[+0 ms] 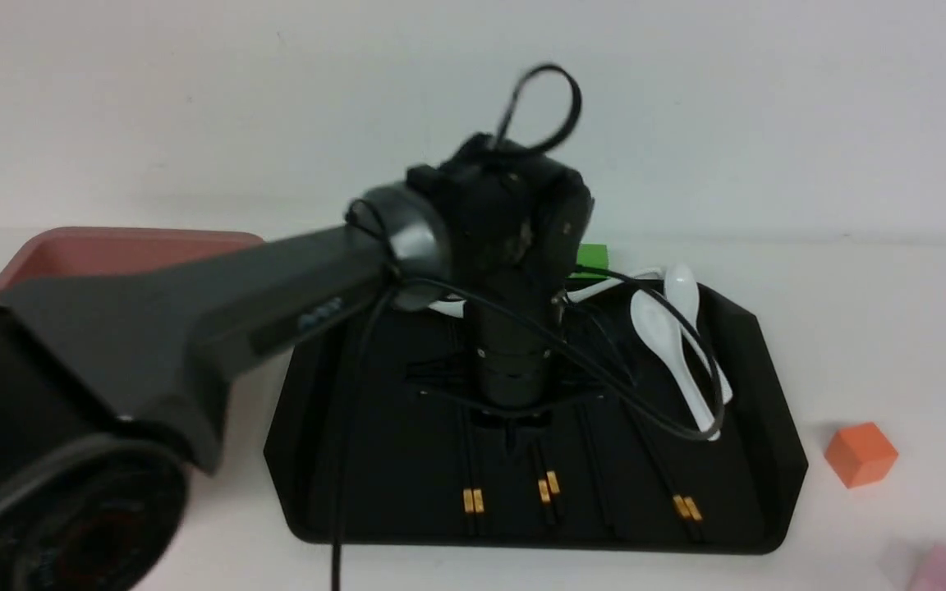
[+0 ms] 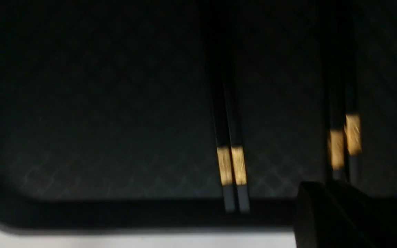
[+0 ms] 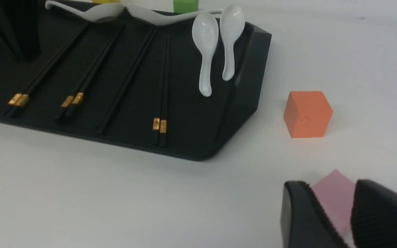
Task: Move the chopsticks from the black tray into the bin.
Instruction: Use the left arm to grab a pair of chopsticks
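White tabletop (image 1: 892,328) is occupied by the black tray (image 1: 769,394), where the chopsticks (image 1: 548,486) lie in pairs, apart from the bin (image 1: 112,245); the left gripper (image 1: 514,425), nearly closed, any movement of its fingers not discernible, should be lowered astride the middle pair and closed on both sticks together.

Three gold-banded chopstick pairs (image 3: 160,103), plus one further stick (image 3: 124,84), single or pair unclear. Four white spoons (image 3: 205,38). Four blocks: orange (image 3: 307,113), pink (image 3: 333,199), green (image 3: 185,5), yellow (image 3: 104,1). One tray (image 3: 250,86), one bin (image 1: 112,245).
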Action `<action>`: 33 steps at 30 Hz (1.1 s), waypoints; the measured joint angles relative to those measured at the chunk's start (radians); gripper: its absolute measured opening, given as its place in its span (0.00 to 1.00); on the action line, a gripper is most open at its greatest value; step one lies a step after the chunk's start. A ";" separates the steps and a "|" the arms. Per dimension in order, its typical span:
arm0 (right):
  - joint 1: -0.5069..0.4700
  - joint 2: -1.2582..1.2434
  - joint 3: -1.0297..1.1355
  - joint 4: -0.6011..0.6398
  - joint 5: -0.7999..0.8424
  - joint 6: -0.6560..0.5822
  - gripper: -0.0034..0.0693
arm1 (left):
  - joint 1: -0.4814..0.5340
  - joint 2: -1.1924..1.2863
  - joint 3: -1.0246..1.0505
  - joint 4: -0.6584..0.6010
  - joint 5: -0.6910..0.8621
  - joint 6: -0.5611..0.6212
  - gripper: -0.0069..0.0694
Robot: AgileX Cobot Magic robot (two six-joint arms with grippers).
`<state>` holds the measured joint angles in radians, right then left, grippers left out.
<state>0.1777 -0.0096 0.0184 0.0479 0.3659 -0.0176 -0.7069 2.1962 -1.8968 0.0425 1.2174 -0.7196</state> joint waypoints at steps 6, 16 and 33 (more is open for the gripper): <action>0.000 0.000 0.000 0.000 0.000 0.000 0.38 | 0.000 0.005 -0.009 0.086 0.003 -0.047 0.37; 0.000 0.000 0.000 0.000 0.000 0.000 0.38 | 0.012 0.095 -0.013 0.114 0.001 -0.097 0.51; 0.000 0.000 0.000 0.000 0.000 0.000 0.38 | 0.044 0.131 -0.025 0.075 -0.004 -0.136 0.35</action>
<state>0.1777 -0.0096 0.0184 0.0479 0.3659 -0.0176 -0.6630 2.3274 -1.9222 0.1172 1.2131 -0.8555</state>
